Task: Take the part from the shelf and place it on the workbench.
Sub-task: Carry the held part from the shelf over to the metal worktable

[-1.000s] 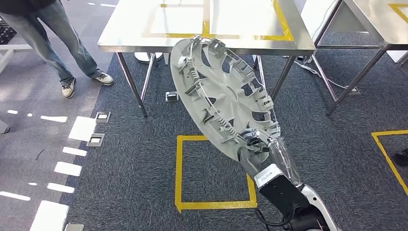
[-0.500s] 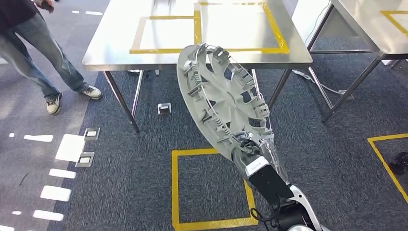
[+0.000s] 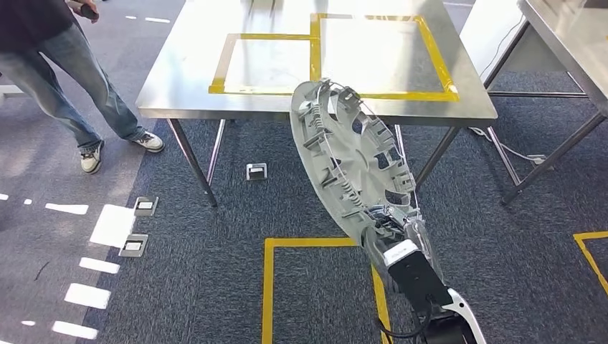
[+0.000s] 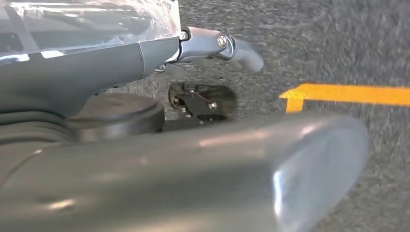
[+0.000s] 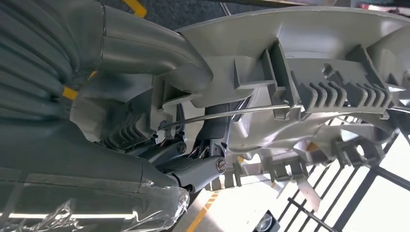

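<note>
The right hand [image 3: 387, 233] is raised toward 12 o'clock, its fingers clamped on the lower rim of the wheel cover [image 3: 351, 154], which is held tilted on edge in the air before the steel table [image 3: 179, 79]. The left hand [image 4: 212, 43] hangs over carpet with nothing in it; whether its fingers are apart cannot be told.

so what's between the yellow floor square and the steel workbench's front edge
In the head view, bare dark carpet, and above it the grey wheel cover held tilted by the right hand, its top rim overlapping the workbench edge. The floor square lies below.
</note>
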Robot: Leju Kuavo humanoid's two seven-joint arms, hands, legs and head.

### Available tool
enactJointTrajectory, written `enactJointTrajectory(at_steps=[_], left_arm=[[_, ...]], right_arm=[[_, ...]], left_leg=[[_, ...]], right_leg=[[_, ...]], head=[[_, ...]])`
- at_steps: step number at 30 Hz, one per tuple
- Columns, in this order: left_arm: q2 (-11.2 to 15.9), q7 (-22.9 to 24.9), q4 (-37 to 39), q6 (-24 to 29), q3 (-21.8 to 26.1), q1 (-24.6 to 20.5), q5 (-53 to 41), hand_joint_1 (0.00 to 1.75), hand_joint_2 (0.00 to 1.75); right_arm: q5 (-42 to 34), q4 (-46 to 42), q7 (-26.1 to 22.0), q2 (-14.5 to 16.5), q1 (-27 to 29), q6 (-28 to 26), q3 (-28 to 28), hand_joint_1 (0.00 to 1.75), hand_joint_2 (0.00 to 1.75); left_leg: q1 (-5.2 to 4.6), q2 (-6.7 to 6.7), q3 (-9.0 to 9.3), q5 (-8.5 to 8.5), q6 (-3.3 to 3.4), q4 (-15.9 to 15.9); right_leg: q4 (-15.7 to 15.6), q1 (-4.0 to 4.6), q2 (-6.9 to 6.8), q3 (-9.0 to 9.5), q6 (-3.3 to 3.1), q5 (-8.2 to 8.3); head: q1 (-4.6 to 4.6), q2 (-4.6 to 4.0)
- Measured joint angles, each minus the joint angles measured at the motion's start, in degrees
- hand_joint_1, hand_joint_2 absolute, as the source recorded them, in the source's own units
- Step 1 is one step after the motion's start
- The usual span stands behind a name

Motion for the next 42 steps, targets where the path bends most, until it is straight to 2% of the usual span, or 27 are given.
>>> enactJointTrajectory(at_steps=[1, 3, 4, 6, 7, 8, 9, 11, 12, 13, 16, 18, 21, 22, 23, 24, 26, 27, 28, 31, 33, 36, 37, 38, 39, 41, 42], left_arm=[[0.03, 0.01, 0.00, -0.02, -0.02, -0.15, 0.03, 0.00, 0.00], [0.10, 0.03, -0.01, -0.03, -0.03, -0.57, 0.03, 0.00, 0.00], [0.11, 0.04, -0.01, -0.03, -0.03, -0.66, 0.02, 0.00, 0.00], [0.15, 0.14, -0.01, -0.03, -0.03, -0.54, 0.02, 0.00, 0.00], [0.16, 0.18, -0.01, -0.04, -0.04, -0.44, 0.01, 0.00, 0.00], [0.16, 0.21, -0.01, -0.07, -0.04, -0.39, 0.01, 0.00, 0.00], [0.17, 0.22, -0.01, -0.10, -0.05, -0.38, 0.00, 0.00, 0.00], [0.21, 0.23, 0.01, -0.14, -0.05, -0.35, -0.02, 0.00, 0.00], [0.22, 0.27, 0.01, -0.15, -0.07, -0.28, -0.02, 0.00, 0.00], [0.22, 0.33, 0.02, -0.16, -0.09, -0.16, -0.02, 0.00, 0.00], [0.24, 0.51, 0.02, -0.19, -0.14, -0.03, -0.08, 0.00, 0.00], [0.31, 0.62, 0.02, -0.26, -0.19, -0.31, -0.31, 0.00, 0.00], [0.33, 1.00, 0.02, -0.42, -0.45, -0.54, -1.11, 0.00, 0.00], [0.33, 1.13, 0.02, -0.46, -0.56, -0.53, -1.40, 0.00, 0.00], [0.33, 1.23, 0.02, -0.52, -0.69, -0.53, -1.67, 0.00, 0.00], [0.33, 1.35, 0.02, -0.61, -0.87, -0.59, -1.93, 0.00, 0.00], [0.27, 1.67, 0.01, -0.80, -1.34, -0.82, -2.52, 0.00, 0.00], [0.23, 1.91, 0.01, -0.89, -1.58, -1.00, -2.80, 0.00, 0.00], [0.17, 2.17, -0.01, -0.96, -1.76, -1.15, -3.07, 0.00, 0.00], [0.08, 2.92, -0.04, -1.14, -2.34, -1.57, -3.77, 0.00, 0.00], [0.10, 3.22, -0.05, -1.21, -2.80, -2.14, -4.19, 0.00, 0.00], [0.12, 3.67, -0.06, -1.35, -3.33, -2.68, -4.56, 0.00, 0.00], [0.13, 3.89, -0.06, -1.40, -3.50, -2.62, -4.75, 0.00, 0.00], [0.13, 4.14, -0.05, -1.47, -3.68, -2.54, -4.96, 0.00, 0.00], [0.13, 4.38, -0.05, -1.52, -3.89, -2.51, -5.19, 0.00, 0.00], [0.13, 4.81, -0.05, -1.67, -4.30, -2.60, -5.60, 0.00, 0.00], [0.12, 4.99, -0.05, -1.72, -4.48, -2.67, -5.79, 0.00, 0.00]], right_arm=[[-0.11, 0.01, -0.09, 0.01, -0.03, -0.14, -0.01, 1.75, 1.75], [-0.30, 0.02, -0.30, 0.02, -0.03, -0.28, 0.05, 1.75, 1.75], [-0.35, 0.02, -0.43, 0.02, -0.03, -0.33, 0.08, 1.75, 1.75], [-0.47, 0.03, -0.60, 0.02, 0.02, -0.44, 0.09, 1.75, 1.75], [-0.54, 0.04, -0.64, 0.02, 0.07, -0.50, 0.09, 1.75, 1.75], [-0.61, 0.04, -0.67, 0.02, 0.11, -0.54, 0.10, 1.75, 1.75], [-0.69, 0.05, -0.69, 0.02, 0.14, -0.56, 0.10, 1.75, 1.75], [-0.85, 0.11, -0.74, 0.02, 0.17, -0.62, 0.12, 1.75, 1.75], [-0.96, 0.16, -0.84, 0.02, 0.19, -0.74, 0.13, 1.75, 1.75], [-1.07, 0.21, -0.96, 0.04, 0.24, -0.91, 0.13, 1.75, 1.75], [-1.55, 0.29, -1.70, 0.12, 0.40, -1.60, 0.11, 1.75, 1.75], [-1.87, 0.38, -2.63, 0.22, 0.14, -1.79, 0.21, 1.75, 1.75], [-1.36, 0.60, -4.17, 0.81, -1.10, -1.26, 0.79, 1.75, 1.75], [-0.94, 0.66, -4.34, 1.12, -1.78, -0.94, 0.99, 1.75, 1.75], [-0.57, 0.69, -4.28, 1.40, -2.65, -0.61, 1.17, 1.75, 1.75], [-0.31, 0.70, -4.04, 1.64, -3.70, -0.31, 1.34, 1.75, 1.75], [-0.34, 0.69, -3.22, 1.94, -6.25, 0.11, 1.54, 1.75, 1.75], [-0.67, 0.65, -2.61, 2.03, -7.73, 0.22, 1.58, 1.75, 1.75], [-1.18, 0.53, -1.91, 2.07, -9.29, 0.27, 1.56, 1.75, 1.75], [-3.02, -0.03, 0.69, 2.08, -14.28, 0.07, 1.44, 1.75, 1.75], [-3.77, -0.25, 2.47, 1.98, -17.40, -0.13, 1.46, 1.75, 1.75], [-4.66, -0.32, 4.91, 1.63, -21.50, -0.40, 1.50, 1.75, 1.75], [-5.08, -0.31, 5.78, 1.46, -22.68, -0.49, 1.50, 1.75, 1.75], [-5.56, -0.26, 6.67, 1.26, -23.81, -0.56, 1.50, 1.75, 1.75], [-6.14, -0.16, 7.61, 1.04, -24.94, -0.64, 1.50, 1.75, 1.75], [-7.53, 0.26, 9.25, 0.46, -27.34, -0.73, 1.48, 1.75, 1.75], [-8.19, 0.60, 9.86, 0.18, -28.47, -0.75, 1.49, 1.75, 1.75]], left_leg=[[-0.01, 0.11, -0.53, 0.57, -0.30, 1.67], [0.14, 0.36, -3.96, 0.81, -1.05, 7.53], [0.32, 0.44, -6.06, -0.27, -1.43, 10.71], [0.70, 0.49, -9.73, -4.06, -1.94, 14.70], [0.85, 0.51, -10.81, -5.29, -2.11, 14.93], [1.00, 0.53, -11.25, -5.10, -2.25, 13.73], [1.14, 0.56, -11.16, -3.25, -2.35, 11.29], [1.32, 0.70, -10.59, 3.28, -2.34, 5.01], [1.27, 0.76, -10.39, 5.59, -2.11, 2.83], [1.17, 0.80, -10.25, 6.88, -1.70, 1.62], [1.04, 0.69, -9.13, 6.60, -0.23, 0.94], [1.12, 0.58, -7.98, 6.24, 0.51, 0.67], [0.67, 0.55, -7.01, 5.18, 1.10, 0.64], [0.49, 0.54, -6.55, 4.72, 1.16, 0.65], [0.34, 0.53, -5.90, 4.18, 1.19, 0.65], [0.22, 0.50, -5.08, 3.56, 1.19, 0.65], [0.03, 0.44, -3.44, 2.27, 1.05, 0.60], [-0.02, 0.39, -2.97, 1.75, 0.84, 0.53], [-0.03, 0.37, -2.63, 1.34, 0.53, 0.37], [0.00, 0.54, -1.86, 1.33, -0.44, 0.76], [0.09, 0.68, -2.87, 0.87, -1.03, 3.59], [0.73, 0.74, -8.83, -2.43, -2.09, 12.57], [0.94, 0.74, -10.63, -3.22, -2.38, 14.31], [1.09, 0.75, -11.73, -2.98, -2.59, 14.41], [1.21, 0.75, -12.10, -1.45, -2.71, 12.83], [1.32, 0.79, -11.73, 4.47, -2.63, 6.78], [1.23, 0.88, -11.58, 6.40, -2.40, 4.00]], right_leg=[[-0.37, -0.18, 0.00, 0.69, -0.19, -0.44], [-1.04, -0.62, -0.10, 2.23, -0.52, -1.26], [-1.19, -0.75, -0.12, 2.95, -0.57, -1.77], [-1.23, -0.99, -0.05, 4.39, -0.50, -2.95], [-1.20, -1.10, 0.00, 5.21, -0.38, -3.61], [-1.14, -1.20, 0.04, 6.10, -0.23, -4.28], [-1.06, -1.30, 0.05, 7.01, -0.03, -4.97], [-0.82, -1.38, 0.06, 8.48, 0.52, -6.32], [-0.72, -1.37, 0.11, 8.91, 0.93, -6.90], [-0.62, -1.37, 0.19, 9.24, 1.39, -7.26], [0.10, -1.50, 0.20, 9.81, 2.46, -7.69], [3.54, -1.56, -0.02, 8.20, 2.71, -9.03], [13.18, -1.49, -0.12, 1.44, 2.81, -12.53], [14.72, -1.43, -0.13, -0.31, 2.72, -12.73], [14.37, -1.32, -0.13, -1.14, 2.50, -11.87], [12.18, -1.16, -0.13, -1.08, 2.17, -9.93], [5.57, -0.63, -0.15, 0.21, 1.19, -4.67], [2.93, -0.37, -0.13, 0.80, 0.77, -3.12], [1.52, -0.15, -0.09, 1.12, 0.52, -2.30], [0.09, -0.11, 0.14, 2.50, 0.03, -2.79], [-0.93, -0.51, 0.13, 4.20, -0.43, -3.22], [-1.36, -0.80, 0.04, 5.99, -0.61, -4.38], [-1.34, -0.85, 0.07, 6.62, -0.51, -4.93], [-1.30, -0.91, 0.09, 7.36, -0.39, -5.53], [-1.22, -0.99, 0.11, 8.17, -0.23, -6.17], [-1.00, -1.10, 0.07, 9.66, 0.22, -7.45], [-0.90, -1.10, 0.10, 9.98, 0.51, -7.93]], head=[[-0.05, 0.00], [-0.49, 0.00], [-0.78, 0.00], [-1.28, 0.00], [-1.50, 0.00], [-1.72, 0.00], [-1.91, 0.00], [-2.19, 0.00], [-2.29, 0.00], [-2.34, 0.00], [-2.25, 0.00], [-1.69, 0.00], [-0.65, 0.00], [-0.48, 0.00], [-0.38, 0.00], [-0.27, 0.00], [-0.12, 0.00], [-0.06, 0.00], [-0.05, 0.00], [0.05, 0.00], [-0.31, 0.00], [-1.23, 0.00], [-1.45, 0.00], [-1.62, 0.00], [-1.78, 0.00], [-2.05, 0.00], [-2.16, 0.00]])
